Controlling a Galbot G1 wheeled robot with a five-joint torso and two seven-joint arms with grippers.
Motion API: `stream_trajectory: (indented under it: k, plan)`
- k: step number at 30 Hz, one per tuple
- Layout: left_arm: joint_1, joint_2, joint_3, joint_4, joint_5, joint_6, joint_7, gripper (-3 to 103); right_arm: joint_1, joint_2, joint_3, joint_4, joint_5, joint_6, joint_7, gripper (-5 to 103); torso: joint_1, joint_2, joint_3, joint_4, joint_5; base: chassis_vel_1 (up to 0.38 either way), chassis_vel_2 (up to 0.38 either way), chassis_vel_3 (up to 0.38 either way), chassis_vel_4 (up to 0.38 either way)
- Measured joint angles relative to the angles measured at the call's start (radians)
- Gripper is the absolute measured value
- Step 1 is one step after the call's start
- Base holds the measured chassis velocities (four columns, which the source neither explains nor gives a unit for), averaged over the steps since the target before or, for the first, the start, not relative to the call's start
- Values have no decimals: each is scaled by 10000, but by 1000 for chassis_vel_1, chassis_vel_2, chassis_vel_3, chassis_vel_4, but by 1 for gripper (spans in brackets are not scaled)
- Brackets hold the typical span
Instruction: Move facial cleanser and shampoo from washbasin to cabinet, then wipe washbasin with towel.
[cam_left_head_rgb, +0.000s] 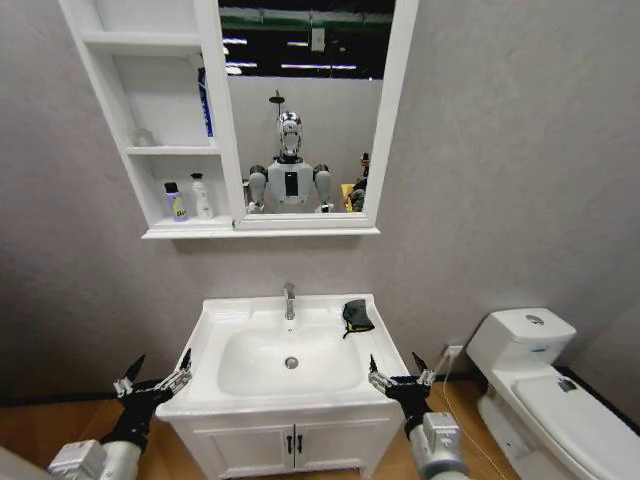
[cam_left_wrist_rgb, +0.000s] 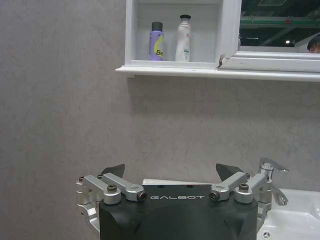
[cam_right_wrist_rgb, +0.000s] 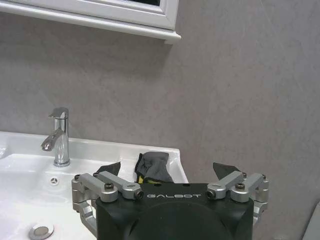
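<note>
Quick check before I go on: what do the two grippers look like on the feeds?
Left gripper and right gripper match: black fingertips on silver bolted linkages, a black housing lettered GALBOT in white, light grey forearms behind. No loose cables visible on either gripper.

Your left arm reaches forward low at the near left, and its left gripper (cam_left_head_rgb: 158, 376) points ahead with the fingers (cam_left_wrist_rgb: 112, 170) spread wide and nothing between them. Your right arm mirrors it at the near right: the right gripper (cam_left_head_rgb: 398, 373) also faces forward, level with the left one, fingers (cam_right_wrist_rgb: 225, 170) splayed apart and empty. The two grippers sit well apart from each other.
</note>
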Motion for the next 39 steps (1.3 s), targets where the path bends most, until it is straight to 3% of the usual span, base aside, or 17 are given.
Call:
stream_trajectory:
  k: [14, 17, 20, 23, 24, 25, 27, 28, 31, 32, 35, 39]
  plan:
    - [0, 0, 0, 0, 0, 0, 0, 100, -44, -134, -250, 33, -38, 123, -56, 100, 0, 2, 0, -1, 4, 328, -324, -330, 322]
    - [0, 0, 0, 0, 0, 0, 0, 100, -32, -211, -317, -60, -20, 131, -117, 100, 0, 2, -2, -4, -13, 346, -411, -347, 362]
    - [0, 0, 1, -2, 0, 0, 0, 100, -25, -259, -371, -172, -18, 154, -195, 100, 3, 1, 0, 0, 7, 374, -343, -340, 332]
    - [1, 0, 0, 0, 0, 0, -1, 100, -26, -286, -435, -258, -19, 166, -267, 100, 2, 2, -1, -4, -14, 338, -367, -310, 340]
    - [0, 0, 0, -3, 0, 0, 0, 100, -28, -300, -483, -326, -20, 172, -332, 100, 3, 0, 1, 0, 12, 366, -318, -354, 352]
    - [0, 0, 0, -3, 0, 0, 0, 100, -28, -300, -483, -326, -20, 172, -332, 100, 3, 0, 1, 0, 12, 366, -318, -354, 352]
    - [0, 0, 1, 0, 0, 0, 0, 100, -40, -304, -538, -378, -25, 246, -470, 100, 4, 1, 0, -5, -19, 319, -353, -333, 356]
    - [0, 0, -1, -3, 0, 0, 0, 100, -24, -304, -538, -433, -28, 341, -635, 100, 1, 1, 0, 0, 10, 384, -335, -402, 336]
    - [1, 0, 2, -2, 0, 0, 2, 100, -17, -305, -512, -467, -49, 445, -787, 100, 7, -1, 3, 0, 9, 371, -331, -402, 352]
    - [0, 0, -1, -1, 0, 0, -2, 100, -4, -299, -465, -485, -64, 551, -1004, 100, 4, 1, -1, -3, -15, 283, -379, -341, 331]
    - [1, 0, 0, -2, 0, 0, 0, 100, 48, -287, -418, -500, -22, 654, -1050, 100, -5, 4, -2, -1, 12, 314, -275, -309, 319]
    - [2, 0, -9, -1, 0, 0, -4, 100, 49, -286, -330, -535, -259, 749, -1076, 100, -7, 6, -4, 5, -7, 168, -181, -186, 199]
